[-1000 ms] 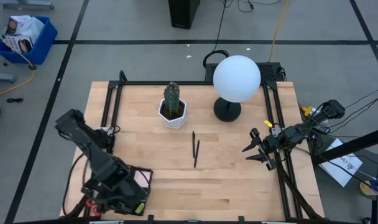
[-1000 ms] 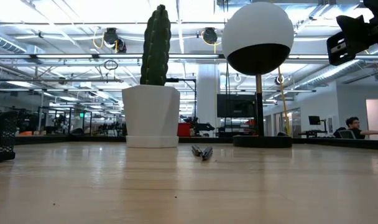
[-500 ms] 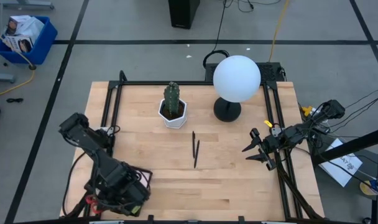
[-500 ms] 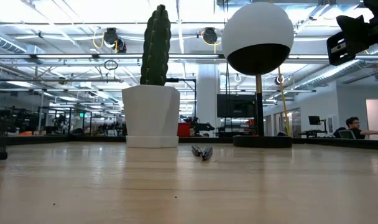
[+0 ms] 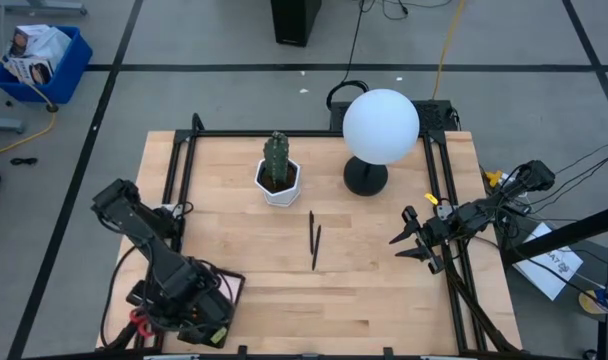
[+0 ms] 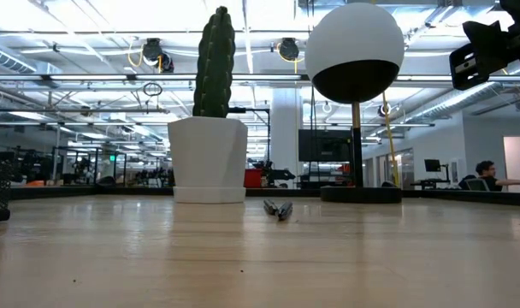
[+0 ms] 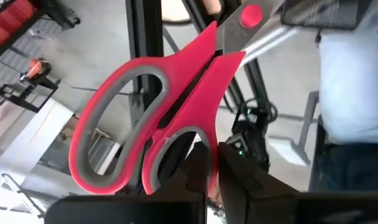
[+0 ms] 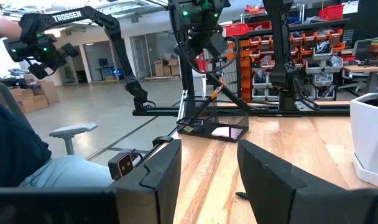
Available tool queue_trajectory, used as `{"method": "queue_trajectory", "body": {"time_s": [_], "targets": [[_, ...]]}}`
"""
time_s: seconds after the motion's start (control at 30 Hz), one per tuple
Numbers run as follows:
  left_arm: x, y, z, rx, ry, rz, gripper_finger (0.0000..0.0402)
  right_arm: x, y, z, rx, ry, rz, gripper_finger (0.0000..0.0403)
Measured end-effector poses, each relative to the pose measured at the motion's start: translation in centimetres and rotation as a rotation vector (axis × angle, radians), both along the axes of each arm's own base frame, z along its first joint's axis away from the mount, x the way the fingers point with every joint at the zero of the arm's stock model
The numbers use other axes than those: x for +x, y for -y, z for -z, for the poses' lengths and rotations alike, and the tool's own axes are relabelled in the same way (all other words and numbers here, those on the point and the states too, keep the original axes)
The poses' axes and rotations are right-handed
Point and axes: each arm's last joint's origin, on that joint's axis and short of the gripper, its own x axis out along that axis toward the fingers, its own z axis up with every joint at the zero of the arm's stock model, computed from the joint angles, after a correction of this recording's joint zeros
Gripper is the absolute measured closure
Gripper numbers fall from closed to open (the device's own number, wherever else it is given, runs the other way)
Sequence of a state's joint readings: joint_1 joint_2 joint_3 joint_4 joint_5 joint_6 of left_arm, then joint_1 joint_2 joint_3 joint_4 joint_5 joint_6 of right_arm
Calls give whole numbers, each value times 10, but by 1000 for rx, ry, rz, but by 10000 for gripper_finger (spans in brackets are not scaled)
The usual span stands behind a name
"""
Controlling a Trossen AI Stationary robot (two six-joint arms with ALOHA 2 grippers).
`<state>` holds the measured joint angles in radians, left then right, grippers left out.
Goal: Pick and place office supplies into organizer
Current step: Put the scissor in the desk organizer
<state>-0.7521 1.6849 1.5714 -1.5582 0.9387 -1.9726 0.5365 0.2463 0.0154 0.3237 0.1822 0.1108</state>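
Red-handled scissors (image 7: pixel 170 87) are in my left gripper (image 7: pixel 207 163), which is shut on them above the black mesh organizer (image 8: pixel 212 123) at the table's near left corner. In the high view that gripper (image 5: pixel 169 312) covers most of the organizer (image 5: pixel 229 290). A pink sticky-note pad (image 8: pixel 223 132) lies inside the organizer. Two thin dark pens (image 5: pixel 313 240) lie side by side on the wood near the table's middle. At the right edge my right gripper (image 5: pixel 406 240) stands open, level, touching nothing. My left gripper pinches the rim of the scissors' smaller finger loop (image 7: pixel 171 134) between its two shut fingers. The blades run away from the fingers, slanting down toward the organizer. Whether the blade tip touches the organizer, I cannot tell.
A cactus in a white faceted pot (image 5: pixel 277 172) stands at the far middle. Beside it is a lamp with a white globe (image 5: pixel 381 124) on a black base. A black rail frame (image 5: pixel 184 165) borders the table. Bare wood lies around the pens.
My left gripper has tipped and rolled at the wrist over the organizer, still shut on the scissors. The arm now covers part of the pink pad in the high view.
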Motion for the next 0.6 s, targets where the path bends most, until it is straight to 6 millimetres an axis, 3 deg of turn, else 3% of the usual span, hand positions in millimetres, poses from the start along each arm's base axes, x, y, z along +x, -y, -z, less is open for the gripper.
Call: {"method": "queue_trajectory", "body": {"time_s": [0.33, 0.6], "targets": [[6, 1, 28, -52, -1, -4, 361, 0, 0, 0, 0, 0, 0, 250], [11, 1, 31, -38, 49, -19, 358, 0, 0, 0, 0, 0, 0, 250]]}}
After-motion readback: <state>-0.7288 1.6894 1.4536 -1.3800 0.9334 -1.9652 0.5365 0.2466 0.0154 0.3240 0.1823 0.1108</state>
